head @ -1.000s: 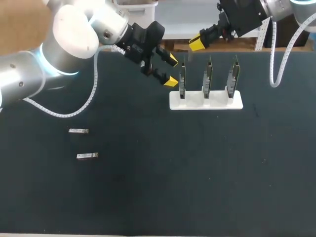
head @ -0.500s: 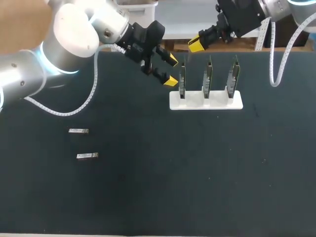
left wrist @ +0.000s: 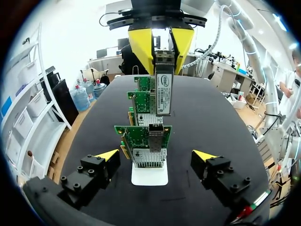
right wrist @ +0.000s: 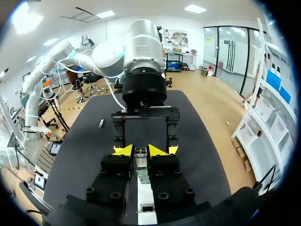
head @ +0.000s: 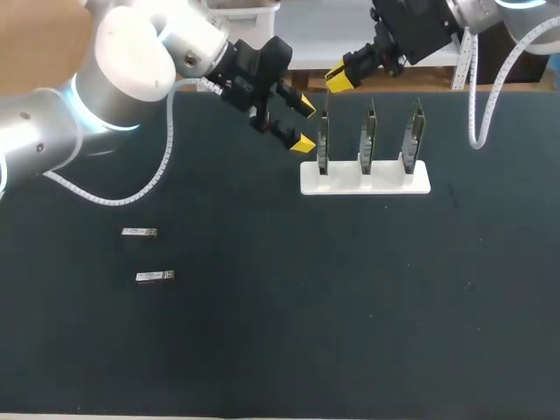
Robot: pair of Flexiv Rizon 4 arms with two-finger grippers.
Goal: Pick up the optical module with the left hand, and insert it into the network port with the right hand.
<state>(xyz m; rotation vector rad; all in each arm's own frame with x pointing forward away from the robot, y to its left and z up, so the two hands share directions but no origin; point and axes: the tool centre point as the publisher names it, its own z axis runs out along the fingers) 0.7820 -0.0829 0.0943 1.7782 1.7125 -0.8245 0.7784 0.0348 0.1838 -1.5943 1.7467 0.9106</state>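
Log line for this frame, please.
left gripper: open, empty, beside end network card | right gripper: shut on optical module, above cards | spare modules: two, lying loose | insertion: not yet done

Upper right of centre, a stand (head: pixel 385 182) carries three cards. The left gripper (head: pixel 304 125) hangs just left of it; the right gripper (head: pixel 339 79), optical module (left wrist: pixel 163 89) in it, above the leftmost card (head: pixel 323 144). Middle left, a loose module (head: pixel 139 232) lies behind a second module (head: pixel 155 276).

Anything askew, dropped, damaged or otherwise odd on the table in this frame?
Nothing stands out. The three network cards stand upright in the white stand, two spare modules lie flat on the table, and the right gripper holds an optical module straight between its fingers. The left gripper is open beside the cards.
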